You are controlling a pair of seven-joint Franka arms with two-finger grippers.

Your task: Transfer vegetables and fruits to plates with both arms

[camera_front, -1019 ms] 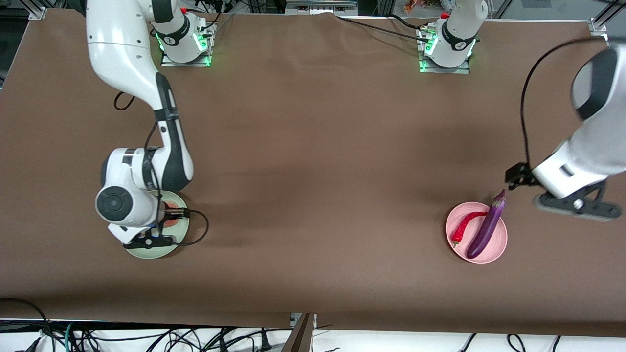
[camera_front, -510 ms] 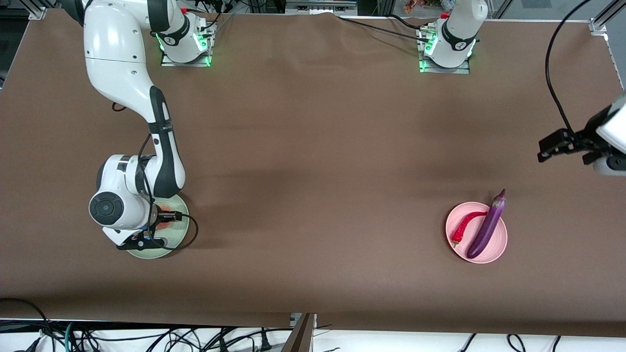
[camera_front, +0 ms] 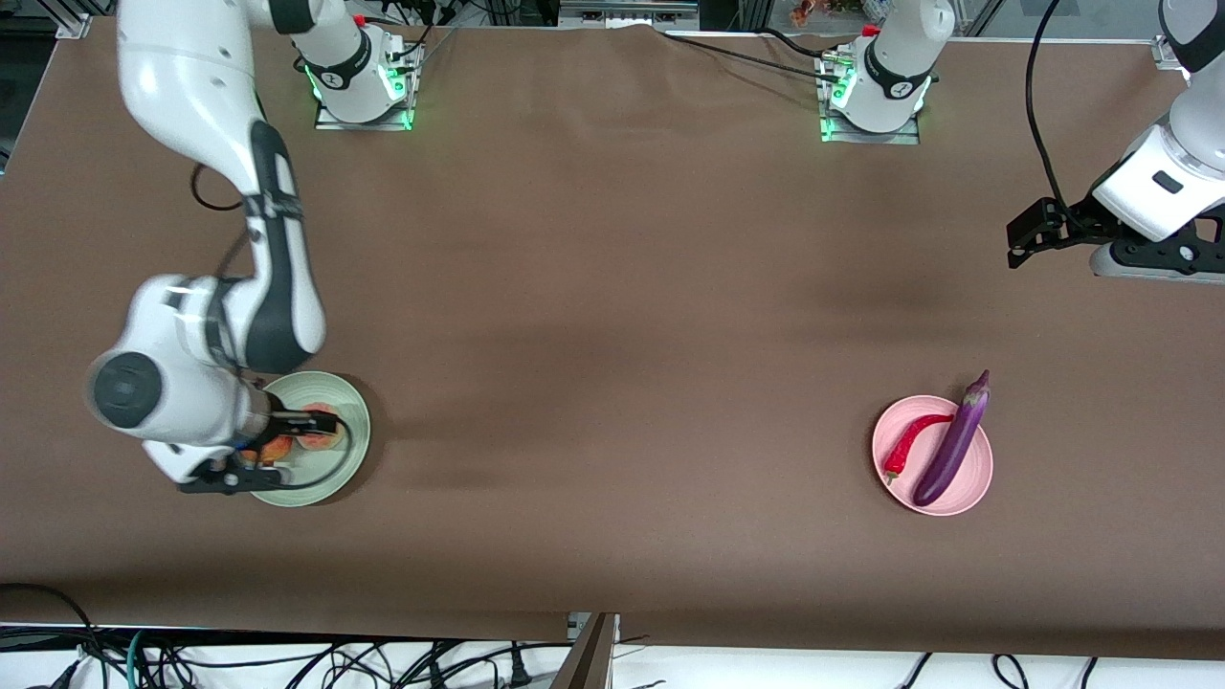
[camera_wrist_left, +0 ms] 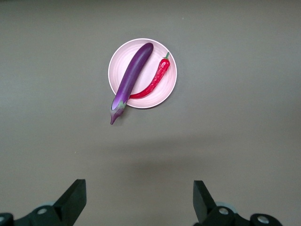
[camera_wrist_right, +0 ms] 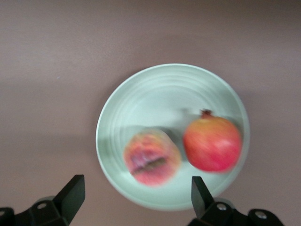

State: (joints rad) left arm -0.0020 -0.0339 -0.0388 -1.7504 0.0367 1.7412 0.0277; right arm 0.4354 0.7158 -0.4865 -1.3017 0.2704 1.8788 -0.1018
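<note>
- Where the brown surface [camera_front: 612, 316] fills nearly the whole front view, the two arm bases stand along its top edge and the two plates lie toward its two ends.
- The right arm [camera_front: 206, 144] comes down the upper left of the front view, and the right tool [camera_front: 251, 450] hangs low over the pale green plate [camera_front: 349, 455] at the lower left; in the right wrist view its two fingers [camera_wrist_right: 70, 193] stand wide apart with nothing between them.
- The left arm [camera_front: 1172, 163] shows at the upper right edge of the front view, and the left tool [camera_front: 1026, 234] hangs over bare surface above the pale pink plate [camera_front: 976, 483] in the frame; in the left wrist view its two fingers [camera_wrist_left: 75, 197] stand wide apart and empty.
- The pale green plate [camera_wrist_right: 141, 103] carries both fruits, close side by side and both free of the tool: the red-yellow fruit [camera_wrist_right: 212, 143] with a small nub, and the orange-pink peach [camera_wrist_right: 152, 157] with a dark crease.
- The pale pink plate [camera_wrist_left: 167, 94] lies at the lower right of the front view and carries both vegetables.
- The purple eggplant [camera_front: 950, 442] lies slantwise across the plate, its stem end jutting over the rim [camera_wrist_left: 115, 113].
- The red chili pepper [camera_front: 909, 442] lies curved beside the eggplant [camera_wrist_left: 134, 75]; its green stem [camera_wrist_left: 166, 56] shows in the left wrist view.
</note>
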